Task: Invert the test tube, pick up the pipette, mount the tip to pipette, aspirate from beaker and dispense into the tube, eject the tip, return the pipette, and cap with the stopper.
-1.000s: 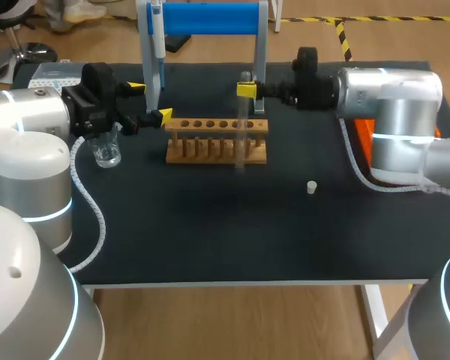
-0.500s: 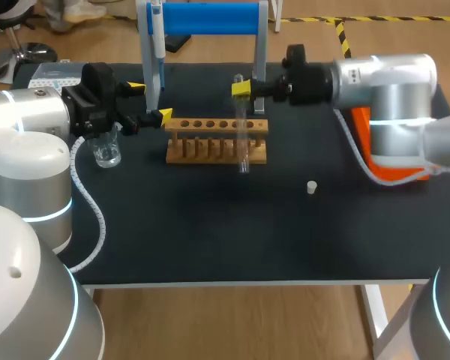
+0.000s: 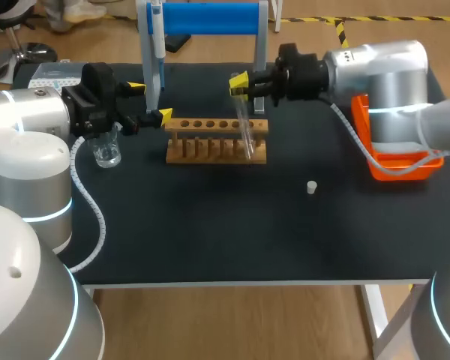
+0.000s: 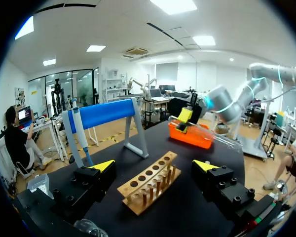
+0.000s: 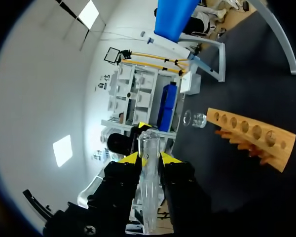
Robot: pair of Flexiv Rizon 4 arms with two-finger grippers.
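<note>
My right gripper [image 3: 239, 82] is shut on a clear test tube [image 3: 245, 124] and holds it slanted over the right end of the wooden rack [image 3: 210, 142]. In the right wrist view the test tube [image 5: 149, 173] runs lengthwise between the yellow fingertips [image 5: 170, 159]. My left gripper [image 3: 153, 102] stands open at the rack's left end, beside the pipette [image 3: 156, 34] that hangs on the blue stand [image 3: 210, 16]. From the left wrist the rack [image 4: 149, 182] lies ahead between the open fingers, with the pipette [image 4: 80, 131] beyond them. A glass beaker [image 3: 106, 151] sits under my left wrist. A small white stopper [image 3: 311, 187] lies on the mat.
An orange bin [image 3: 394, 159] sits at the right of the table under my right arm. A grey box [image 3: 56, 74] stands at the back left corner. The stand's legs [image 3: 259, 45] rise just behind the rack.
My right arm has turned and swung slightly left, tipping the test tube from upright to slanted above the rack. The orange bin has come further into sight. My left arm has kept still.
</note>
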